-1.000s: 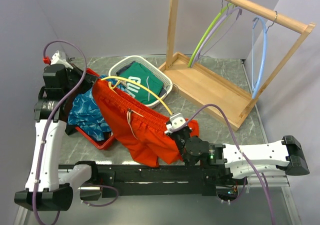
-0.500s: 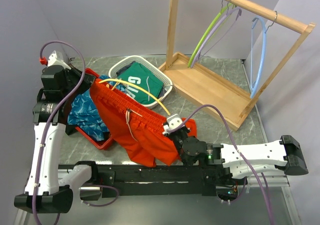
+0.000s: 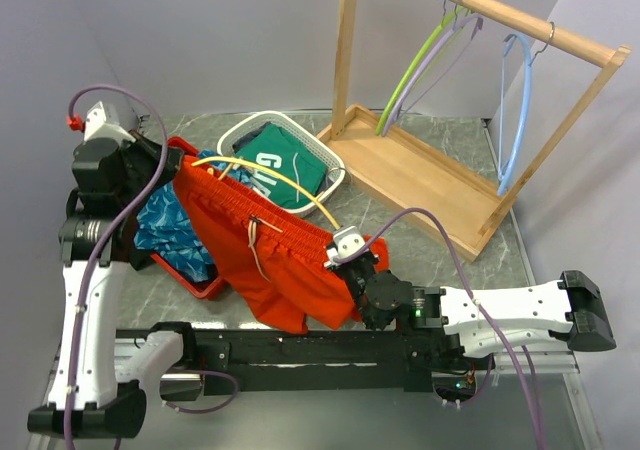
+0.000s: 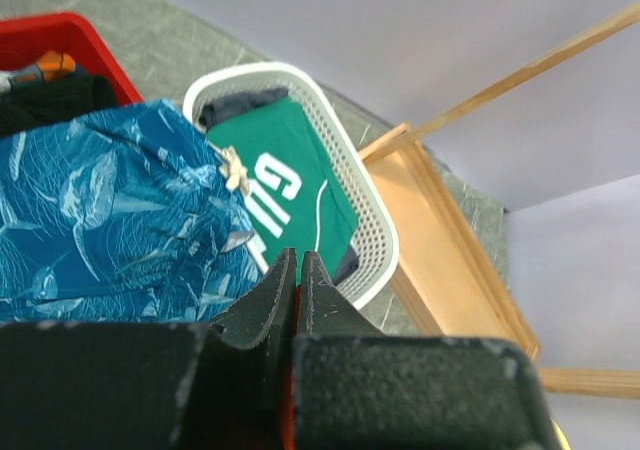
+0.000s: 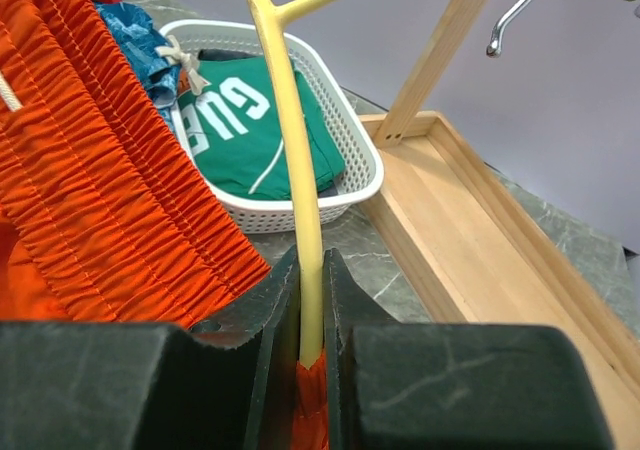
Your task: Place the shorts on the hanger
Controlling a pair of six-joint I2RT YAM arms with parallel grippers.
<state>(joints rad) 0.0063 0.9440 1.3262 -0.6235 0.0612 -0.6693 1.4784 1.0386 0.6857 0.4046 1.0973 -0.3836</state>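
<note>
Right gripper clamps the hanger by one end; left gripper is pinched shut — on the shorts I think — holding them spread between the arms for threading.

This is looking like a robotics lab bench: plain lilac walls are boxing in a marble-patterned table, two white robot arms are sitting bolted at its near edge, and a wooden rack is standing on it.

Green garment in white basket
</note>
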